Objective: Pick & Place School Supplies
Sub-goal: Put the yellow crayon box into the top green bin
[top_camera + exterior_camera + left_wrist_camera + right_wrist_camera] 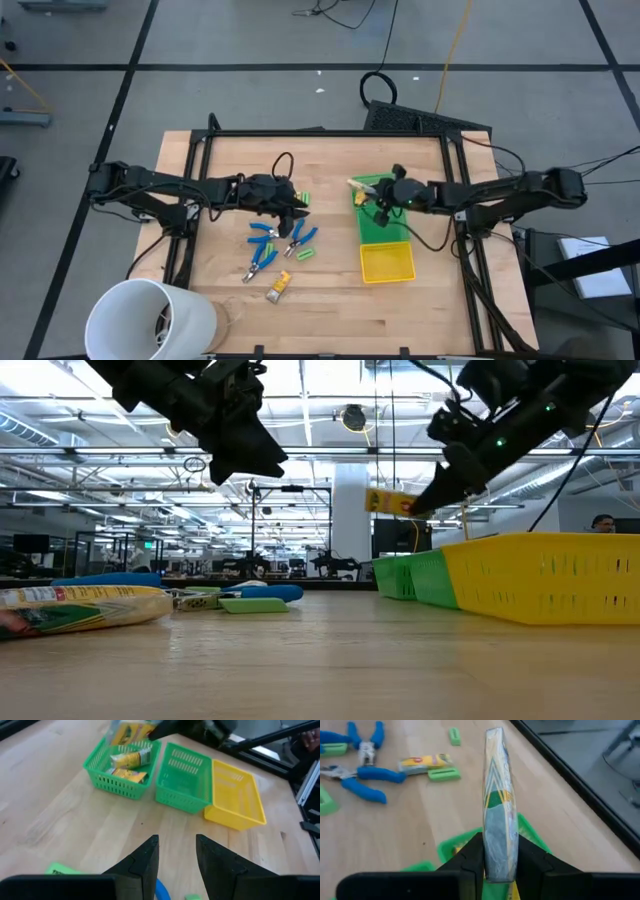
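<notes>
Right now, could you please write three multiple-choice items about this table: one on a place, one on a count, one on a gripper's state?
1. Where is the yellow-tan wrapped block that the right gripper holds?
A. above a green bin
B. lying beside the white cup
C. inside the yellow bin

2. How many bins stand on the table?
A. one
B. two
C. three

3. In what state is the left gripper?
A. shut on blue pliers
B. open and holding nothing
C. shut on a green piece

Answers:
1. A: the right wrist view shows the block clamped upright over the green bin that already holds wrapped blocks.
2. C: the left wrist view shows that bin, a second green bin and a yellow bin.
3. B: a bare gap shows between its fingers.
</notes>
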### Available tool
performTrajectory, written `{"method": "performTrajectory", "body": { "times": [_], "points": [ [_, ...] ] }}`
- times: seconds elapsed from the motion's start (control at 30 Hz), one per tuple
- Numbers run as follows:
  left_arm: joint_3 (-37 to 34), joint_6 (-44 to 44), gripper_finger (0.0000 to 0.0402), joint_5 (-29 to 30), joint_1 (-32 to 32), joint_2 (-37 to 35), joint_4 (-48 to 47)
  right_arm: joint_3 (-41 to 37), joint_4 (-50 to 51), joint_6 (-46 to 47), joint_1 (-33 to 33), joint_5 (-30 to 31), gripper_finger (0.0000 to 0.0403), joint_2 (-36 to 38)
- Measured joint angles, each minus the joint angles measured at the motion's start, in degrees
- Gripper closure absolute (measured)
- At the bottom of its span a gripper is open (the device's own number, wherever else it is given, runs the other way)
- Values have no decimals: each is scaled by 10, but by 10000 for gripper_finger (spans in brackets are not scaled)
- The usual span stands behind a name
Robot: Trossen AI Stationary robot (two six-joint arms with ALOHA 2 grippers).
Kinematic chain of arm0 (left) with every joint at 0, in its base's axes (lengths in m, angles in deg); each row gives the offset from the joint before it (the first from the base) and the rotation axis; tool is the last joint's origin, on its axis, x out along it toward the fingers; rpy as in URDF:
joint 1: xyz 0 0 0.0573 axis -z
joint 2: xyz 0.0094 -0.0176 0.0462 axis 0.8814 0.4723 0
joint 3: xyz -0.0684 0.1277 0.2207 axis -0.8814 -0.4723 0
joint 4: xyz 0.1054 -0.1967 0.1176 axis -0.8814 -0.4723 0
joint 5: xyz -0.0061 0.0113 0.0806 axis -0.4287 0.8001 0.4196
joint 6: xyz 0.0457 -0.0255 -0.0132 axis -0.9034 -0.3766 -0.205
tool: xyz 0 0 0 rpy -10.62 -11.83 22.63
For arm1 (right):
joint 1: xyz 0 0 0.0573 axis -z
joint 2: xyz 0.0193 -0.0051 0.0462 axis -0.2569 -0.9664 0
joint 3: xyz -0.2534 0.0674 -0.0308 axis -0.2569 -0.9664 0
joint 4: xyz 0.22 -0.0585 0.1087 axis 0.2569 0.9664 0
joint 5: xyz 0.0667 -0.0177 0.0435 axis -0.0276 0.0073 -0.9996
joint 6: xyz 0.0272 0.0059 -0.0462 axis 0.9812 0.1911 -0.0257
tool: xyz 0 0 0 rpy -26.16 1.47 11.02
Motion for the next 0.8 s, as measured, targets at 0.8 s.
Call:
{"method": "performTrajectory", "body": {
  "times": [0.8],
  "points": [
    [0,2,270,0,0,0,37,-69,29,85,44,-58,336,3]
  ]
}}
